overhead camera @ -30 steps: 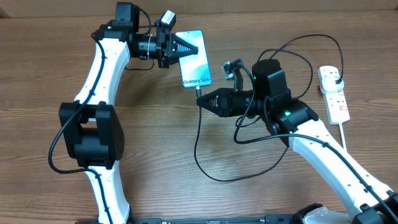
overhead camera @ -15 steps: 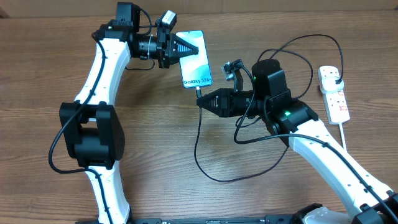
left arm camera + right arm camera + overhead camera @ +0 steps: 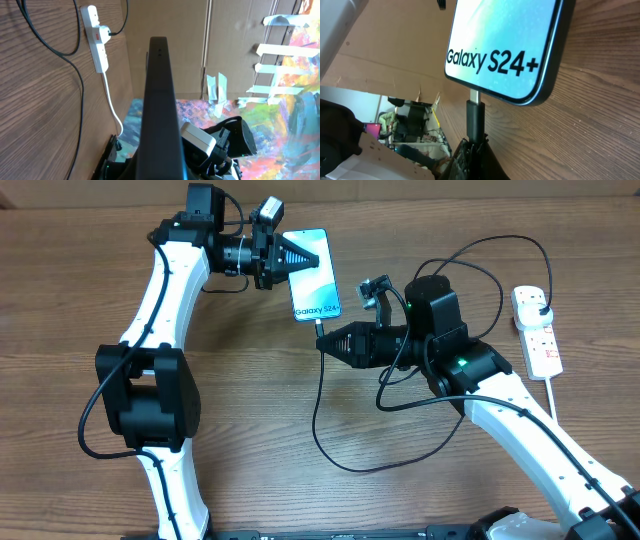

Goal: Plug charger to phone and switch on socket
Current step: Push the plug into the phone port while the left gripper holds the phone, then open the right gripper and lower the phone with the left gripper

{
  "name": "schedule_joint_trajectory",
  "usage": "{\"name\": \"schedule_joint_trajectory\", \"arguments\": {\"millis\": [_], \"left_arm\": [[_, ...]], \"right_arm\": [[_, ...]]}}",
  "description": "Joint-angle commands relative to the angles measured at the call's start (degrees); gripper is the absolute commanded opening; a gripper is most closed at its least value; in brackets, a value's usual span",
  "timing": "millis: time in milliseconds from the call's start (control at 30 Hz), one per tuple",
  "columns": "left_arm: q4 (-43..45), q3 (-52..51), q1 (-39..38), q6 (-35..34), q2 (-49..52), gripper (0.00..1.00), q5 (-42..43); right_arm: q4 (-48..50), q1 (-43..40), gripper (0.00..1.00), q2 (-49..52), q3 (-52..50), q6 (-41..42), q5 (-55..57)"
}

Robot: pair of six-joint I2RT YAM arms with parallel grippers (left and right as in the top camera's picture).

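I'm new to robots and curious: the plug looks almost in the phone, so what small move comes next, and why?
Probably the right jaws should push the charger slightly deeper into the phone: a sliver of bare metal shows between its black tip and the phone's edge, so it seems not fully seated.

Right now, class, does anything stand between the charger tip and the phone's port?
Nothing visible does. The right hand holds the charger tip straight against the bottom edge of the phone, with a sliver of the metal plug still showing.
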Motion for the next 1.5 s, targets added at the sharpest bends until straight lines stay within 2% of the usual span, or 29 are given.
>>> {"name": "schedule_joint_trajectory", "arguments": {"millis": [0, 500, 1467], "left_arm": [[0.04, 1.14, -0.48, -1.01, -0.57, 0.04, 2.51], [0.24, 1.14, -0.48, -1.01, -0.57, 0.04, 2.45], [0.2, 1.14, -2.01, -0.79, -0.57, 0.05, 2.47]], "right_arm": [[0.17, -0.79, 0.04, -1.33, -0.02, 0.02, 1.55], [-0.11, -1.75, 0.04, -1.33, -0.02, 0.04, 1.38], [5.16, -1.77, 0.04, -1.11, -0.02, 3.26, 4.57]]}}
